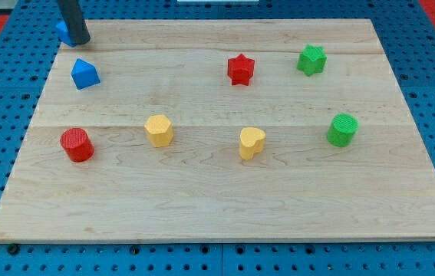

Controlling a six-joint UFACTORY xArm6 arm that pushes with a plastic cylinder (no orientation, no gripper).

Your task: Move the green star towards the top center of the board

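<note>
The green star (311, 59) sits near the view's top right of the wooden board (217, 192). A red star (240, 69) lies to its left. My tip (80, 41) is at the board's top left corner, far from the green star. It stands right against a blue block (64, 31), which the rod partly hides.
A second blue block (84, 73) lies just below my tip. A red cylinder (77, 144), a yellow hexagon block (159, 129), a yellow heart (252, 142) and a green cylinder (342, 129) stand in a row across the middle.
</note>
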